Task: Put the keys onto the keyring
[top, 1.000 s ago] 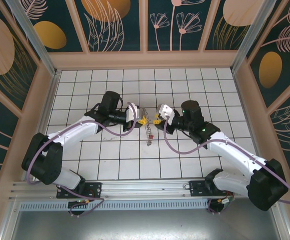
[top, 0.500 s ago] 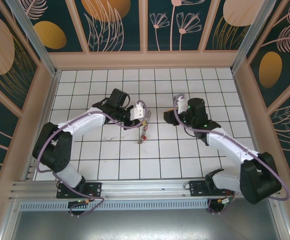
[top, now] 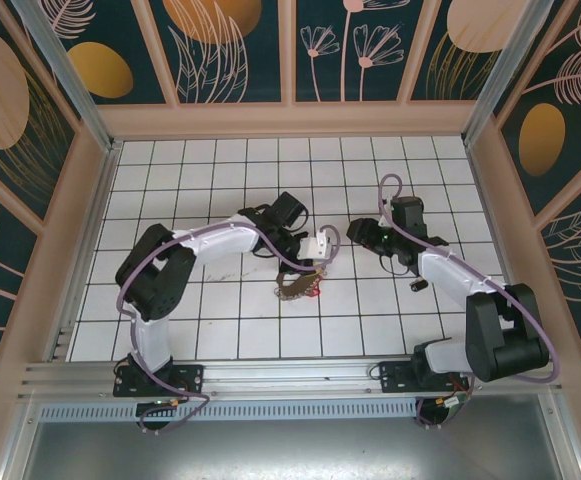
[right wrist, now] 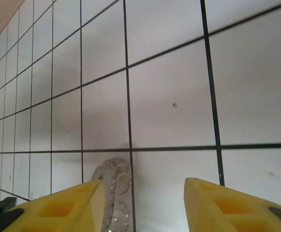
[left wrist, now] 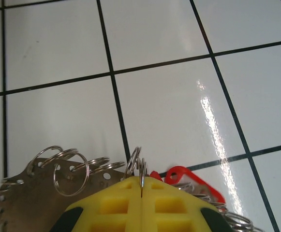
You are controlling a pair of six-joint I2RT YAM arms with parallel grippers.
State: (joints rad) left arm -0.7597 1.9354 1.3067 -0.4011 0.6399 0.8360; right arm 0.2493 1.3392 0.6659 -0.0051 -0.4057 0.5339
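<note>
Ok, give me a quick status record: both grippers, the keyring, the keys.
left gripper: shut on a thin ring of the keyring
right gripper: open, holding nothing
keyring: at the left gripper's fingertips, low over the tiles
keys: one red key head right beside the gripped ring; threaded or not, cannot tell

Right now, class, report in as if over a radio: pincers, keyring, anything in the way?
Left pincer shut on a thin ring of the keyring. Right pincer open, empty. Red key right beside keyring. Nothing blocking.
</note>
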